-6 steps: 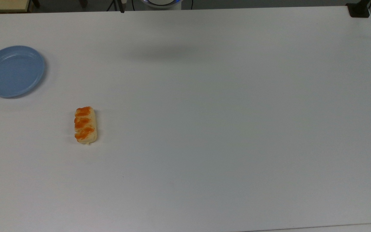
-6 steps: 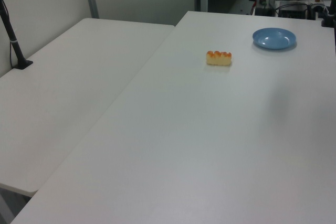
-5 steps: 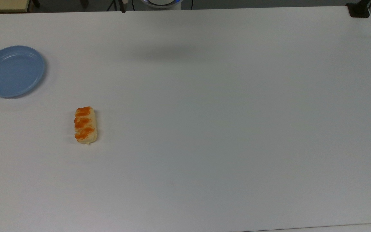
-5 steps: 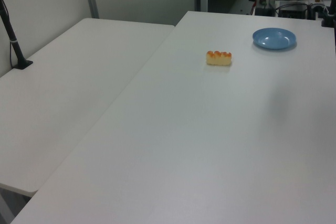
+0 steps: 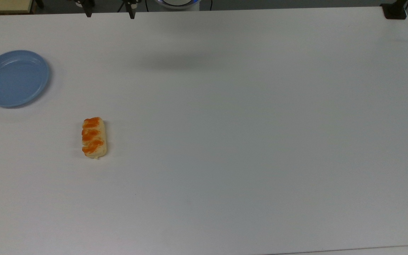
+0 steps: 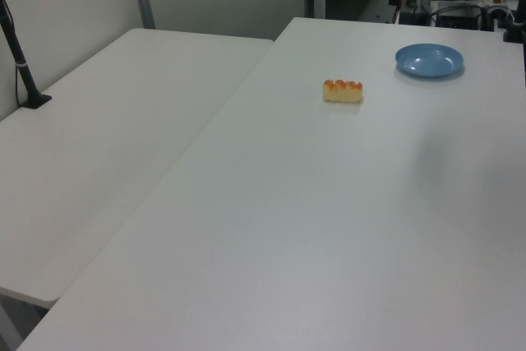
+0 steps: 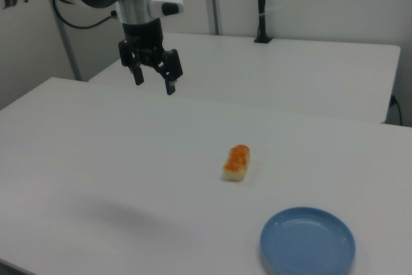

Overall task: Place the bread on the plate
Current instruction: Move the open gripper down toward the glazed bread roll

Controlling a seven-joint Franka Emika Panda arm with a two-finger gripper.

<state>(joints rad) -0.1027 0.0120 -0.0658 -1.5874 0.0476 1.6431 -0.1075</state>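
Item: bread [image 5: 94, 137], one oblong bun, lying flat on the white table [image 5: 246, 124] towards the top view's left edge, long axis running from the table's far edge to its near edge in the top view; plate [image 5: 14, 78] well apart from it, hard by the top view's left edge and nearer the far edge, with nothing on it. Item: gripper [image 7: 154, 82], jaws spread wide with nothing between them, hanging high above the table. In the right view the bread [image 7: 237, 161] lies down and to the right view's right of the gripper, the plate [image 7: 308, 241] beyond it towards the near right corner, so the coming reach would likely run downward and rightward in the right view, with the fingers set across the bun's short width.
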